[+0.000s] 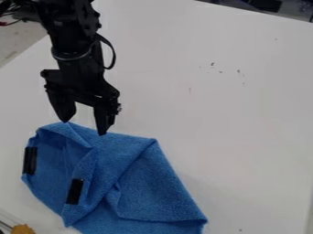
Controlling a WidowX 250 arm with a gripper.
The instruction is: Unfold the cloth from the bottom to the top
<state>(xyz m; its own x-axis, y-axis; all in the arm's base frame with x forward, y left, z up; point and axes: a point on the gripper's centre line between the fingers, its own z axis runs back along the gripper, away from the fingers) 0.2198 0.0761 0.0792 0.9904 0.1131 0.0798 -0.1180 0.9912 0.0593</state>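
Starting near, I see the cloth creased and folded on the table. At its far edge my gripper hangs, jaws parted and empty — lining up, I judge; next, pinch one layer and draw it upward.

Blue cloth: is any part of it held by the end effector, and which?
Nothing is held; the end effector is open at the upper edge of the blue cloth.
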